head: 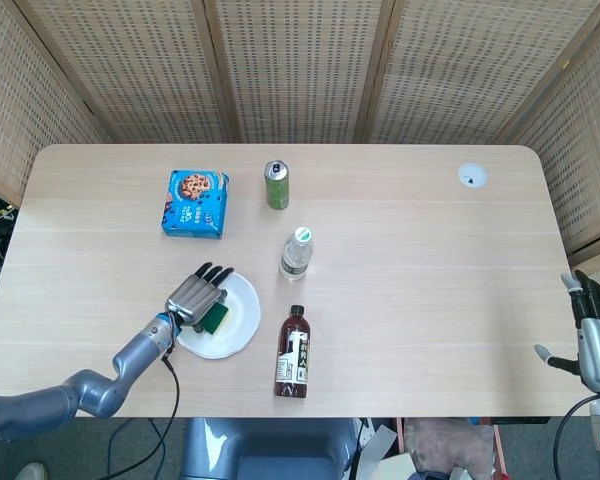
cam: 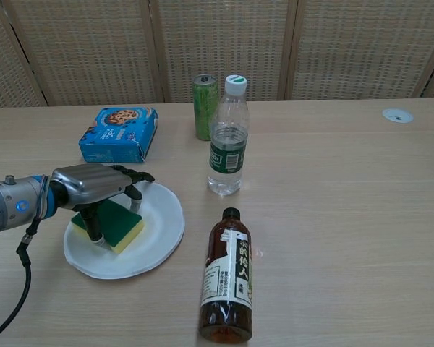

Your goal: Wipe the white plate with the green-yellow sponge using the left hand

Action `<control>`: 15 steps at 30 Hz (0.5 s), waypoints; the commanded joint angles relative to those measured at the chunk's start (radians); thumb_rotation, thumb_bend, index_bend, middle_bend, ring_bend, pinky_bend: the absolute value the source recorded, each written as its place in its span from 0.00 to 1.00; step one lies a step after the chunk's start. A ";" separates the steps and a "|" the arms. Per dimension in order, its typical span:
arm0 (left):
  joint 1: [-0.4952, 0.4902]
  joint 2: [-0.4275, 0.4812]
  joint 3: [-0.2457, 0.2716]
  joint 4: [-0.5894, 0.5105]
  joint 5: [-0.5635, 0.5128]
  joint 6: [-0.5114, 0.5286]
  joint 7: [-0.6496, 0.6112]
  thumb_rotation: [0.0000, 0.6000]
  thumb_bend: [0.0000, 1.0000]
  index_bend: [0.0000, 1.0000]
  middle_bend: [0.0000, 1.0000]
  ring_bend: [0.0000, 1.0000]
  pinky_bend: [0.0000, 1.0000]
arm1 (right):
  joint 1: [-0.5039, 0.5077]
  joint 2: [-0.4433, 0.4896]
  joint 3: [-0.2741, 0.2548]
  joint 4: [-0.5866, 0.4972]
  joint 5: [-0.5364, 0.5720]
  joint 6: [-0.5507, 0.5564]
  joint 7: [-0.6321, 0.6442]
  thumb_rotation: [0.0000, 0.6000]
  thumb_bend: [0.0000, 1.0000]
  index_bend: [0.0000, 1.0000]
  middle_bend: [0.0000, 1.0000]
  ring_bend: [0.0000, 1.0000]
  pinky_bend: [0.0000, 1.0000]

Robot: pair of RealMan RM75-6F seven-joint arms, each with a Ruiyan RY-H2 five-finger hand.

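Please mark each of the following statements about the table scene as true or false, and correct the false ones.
1. The left hand rests on the sponge, which lies on the plate. True.
2. The brown bottle stands upright. False: it lies on its side, its cap toward the water bottle.
3. The green can stands behind the water bottle, farther from the robot. True.
4. The blue box lies on the plate. False: it lies on the table, apart from the plate.
5. The right hand holds the can. False: it is at the table's right edge, holding nothing.
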 commanded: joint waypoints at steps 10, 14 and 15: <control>0.010 0.045 -0.032 -0.085 0.133 0.109 -0.258 1.00 0.15 0.64 0.00 0.00 0.00 | -0.001 0.003 0.000 -0.003 -0.003 0.002 0.005 1.00 0.00 0.00 0.00 0.00 0.00; 0.015 0.039 -0.026 -0.091 0.140 0.099 -0.337 1.00 0.15 0.64 0.00 0.00 0.00 | -0.001 0.003 -0.002 -0.003 -0.005 0.003 0.003 1.00 0.00 0.00 0.00 0.00 0.00; 0.015 0.037 -0.025 -0.088 0.139 0.093 -0.350 1.00 0.15 0.64 0.00 0.00 0.00 | -0.001 0.003 -0.002 -0.003 -0.005 0.003 0.002 1.00 0.00 0.00 0.00 0.00 0.00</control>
